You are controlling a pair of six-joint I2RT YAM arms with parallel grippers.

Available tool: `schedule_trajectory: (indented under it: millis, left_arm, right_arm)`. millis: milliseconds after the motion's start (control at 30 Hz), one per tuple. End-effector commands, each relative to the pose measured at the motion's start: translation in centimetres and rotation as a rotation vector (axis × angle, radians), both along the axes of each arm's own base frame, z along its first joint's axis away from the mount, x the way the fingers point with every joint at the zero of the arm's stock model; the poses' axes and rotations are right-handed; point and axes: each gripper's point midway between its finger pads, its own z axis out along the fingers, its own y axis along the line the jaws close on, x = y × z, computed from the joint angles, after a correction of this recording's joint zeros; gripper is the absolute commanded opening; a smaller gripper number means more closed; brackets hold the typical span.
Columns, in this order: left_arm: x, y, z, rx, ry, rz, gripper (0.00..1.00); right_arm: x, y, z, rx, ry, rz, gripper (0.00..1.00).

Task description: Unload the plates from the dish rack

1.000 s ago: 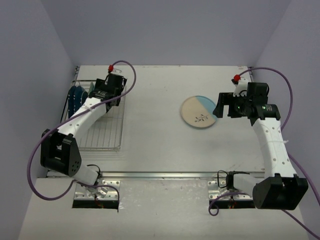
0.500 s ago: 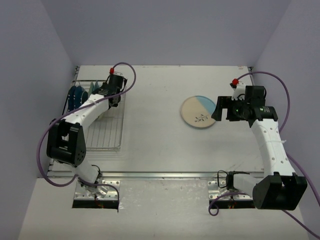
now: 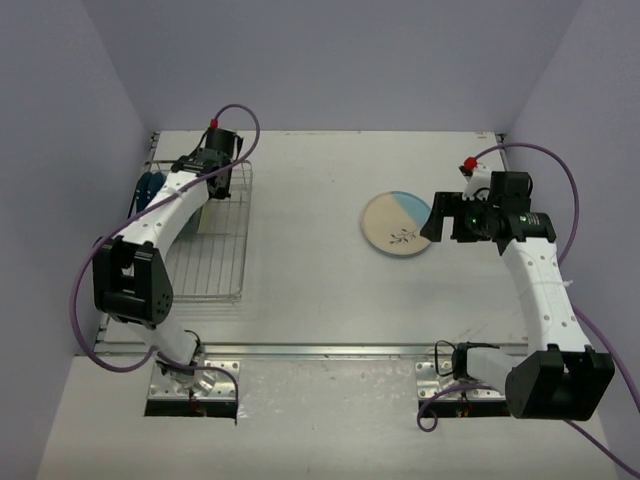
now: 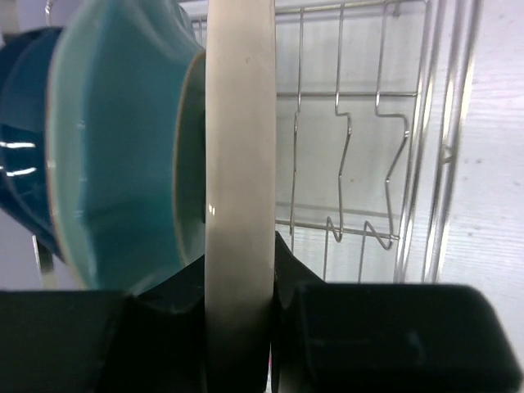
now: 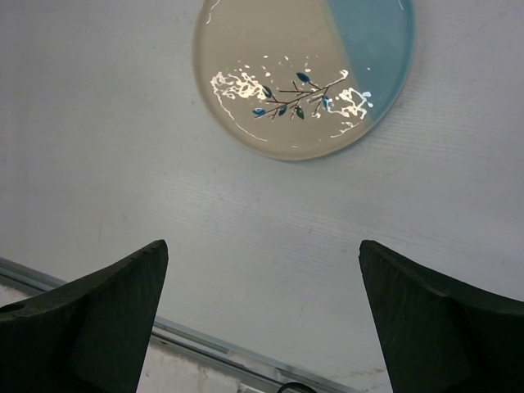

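Left gripper (image 4: 237, 274): clamped on the upper rim of the pale plate (image 4: 239, 123), one dark finger against each face.
Pale plate: upright, edge-on to the left wrist camera, inside the dish rack (image 3: 215, 270).
Teal scalloped plate (image 4: 115, 155): upright just beside the pale plate, on its left in the wrist view; contact between them cannot be told.
Dark navy plate (image 4: 23, 147): farther left behind the teal one, mostly hidden.
Dish rack: silver wire, at the far left of the white table (image 3: 320, 290).
Right gripper (image 5: 262, 278): fingers spread wide, holding nothing, hovering just beside the sprig plate (image 5: 303, 74).
Sprig plate: cream and light blue, flat on the table, right of centre, well apart from the rack.
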Motion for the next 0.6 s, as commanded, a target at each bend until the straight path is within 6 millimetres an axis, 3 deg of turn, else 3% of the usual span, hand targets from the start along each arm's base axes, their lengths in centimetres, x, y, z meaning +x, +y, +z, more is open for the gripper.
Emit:
schedule_trajectory:
  millis: [0, 67, 167, 300, 367, 433, 500, 567]
  left_arm:
    - [2.2, -1.1, 13.1, -0.086, -0.346, -0.029, 0.0]
    - [2.1, -1.2, 15.7, -0.087, -0.385, -0.047, 0.0]
    - [1.8, -1.9, 17.6, -0.107, -0.409, -0.1, 0.0]
    - [-0.1, -5.7, 20.5, -0.121, -0.469, -0.334, 0.0]
    - [-1.2, -9.0, 20.4, -0.018, -0.505, -0.462, 0.0]
    - [-3.2, -9.9, 21.7, 0.07, -0.566, -0.495, 0.0]
    - [-5.8, -14.5, 20.3, 0.204, -0.592, -0.684, 0.0]
    - [-7.6, -15.8, 19.7, 0.344, -0.62, -0.729, 0.0]
  right_arm:
    - [1.4, 0.7, 2.5, 0.04, -0.073, 0.013, 0.99]
    - [1.6, 0.7, 2.8, 0.043, -0.076, 0.013, 0.99]
    - [1.9, 0.8, 3.4, 0.05, -0.085, 0.013, 0.99]
    - [2.3, 1.4, 4.8, 0.09, -0.102, 0.017, 0.99]
    - [2.5, 1.8, 5.3, 0.116, -0.097, 0.023, 0.99]
    - [2.7, 2.1, 5.4, 0.142, -0.081, 0.021, 0.99]
    - [3.0, 2.7, 5.7, 0.178, -0.072, 0.031, 0.99]
    - [3.2, 3.5, 6.0, 0.234, -0.055, 0.049, 0.99]
